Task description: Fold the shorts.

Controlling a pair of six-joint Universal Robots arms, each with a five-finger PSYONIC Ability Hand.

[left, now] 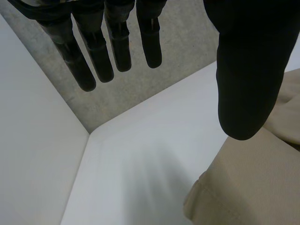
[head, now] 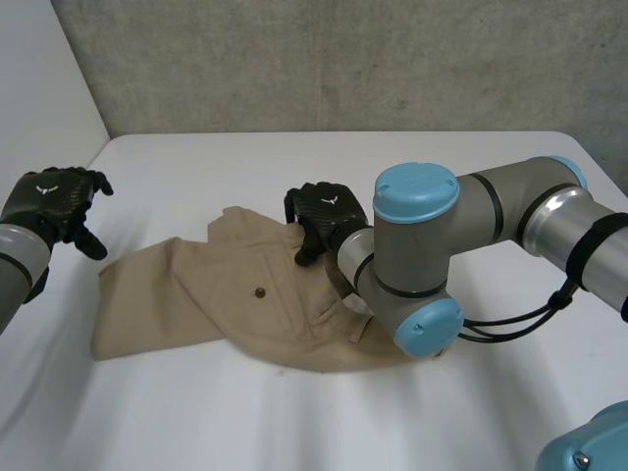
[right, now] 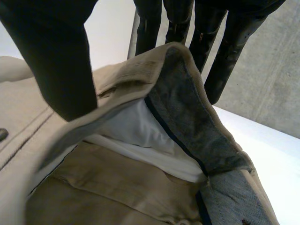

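Spreading wide beneath me, the white table (head: pixel 196 422) carries the tan shorts (head: pixel 196 294), which lie rumpled across its middle, one leg reaching toward my left side and the waist toward my right side. My right arm (head: pixel 471 226) bends in over the shorts from the right, and my left arm (head: pixel 15 260) comes in at the table's left edge. My right hand (head: pixel 324 211) is on the waistband (right: pixel 187 93). The thumb is on one face of the band and the fingers (right: pixel 234 47) are on the other, pinching it and holding it raised so that the grey inner facing and the white pocket lining (right: pixel 136 131) show. My left hand (head: pixel 54 196) hovers above the table near the end of the leg, apart from the cloth. Its fingers are straight and slightly spread, the thumb held away from them, nothing between them. A small dark button (head: pixel 260 291) sits on the shorts near my right hand.
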